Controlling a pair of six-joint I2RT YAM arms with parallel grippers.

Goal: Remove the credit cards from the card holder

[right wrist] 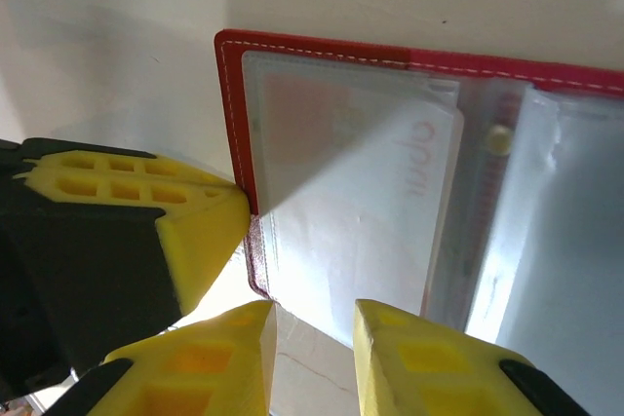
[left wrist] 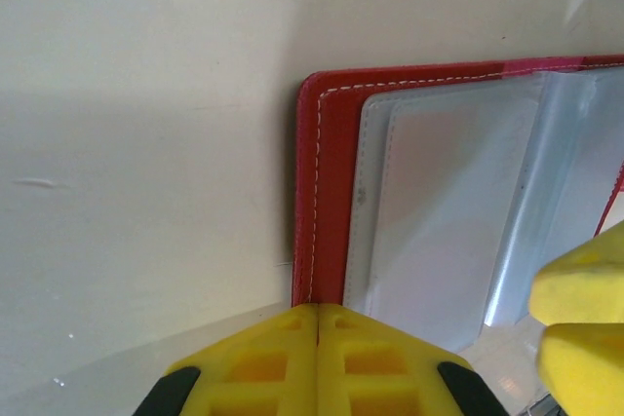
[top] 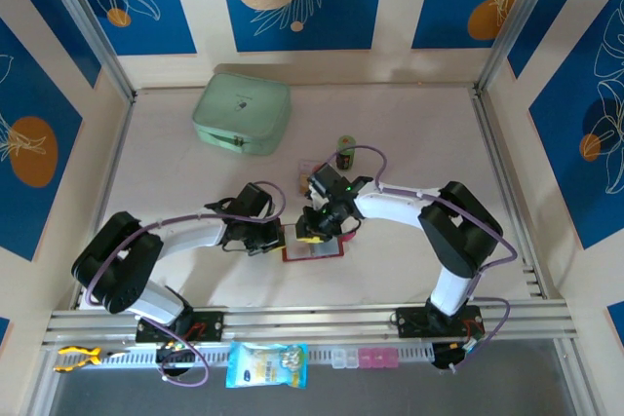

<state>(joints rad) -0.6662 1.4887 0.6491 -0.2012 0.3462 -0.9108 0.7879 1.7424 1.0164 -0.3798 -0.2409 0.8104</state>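
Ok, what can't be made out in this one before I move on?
1. Remaining credit cards: right wrist view, cloudy sleeves and glare blur the contents of the card holder; the frame's right edge cuts it off.
2. Top view: the right end effector covers much of the holder; the loose card by the green can is too small to read.
3. Left wrist view: whether the shut left end effector pins the holder is hidden beneath its fingertips.
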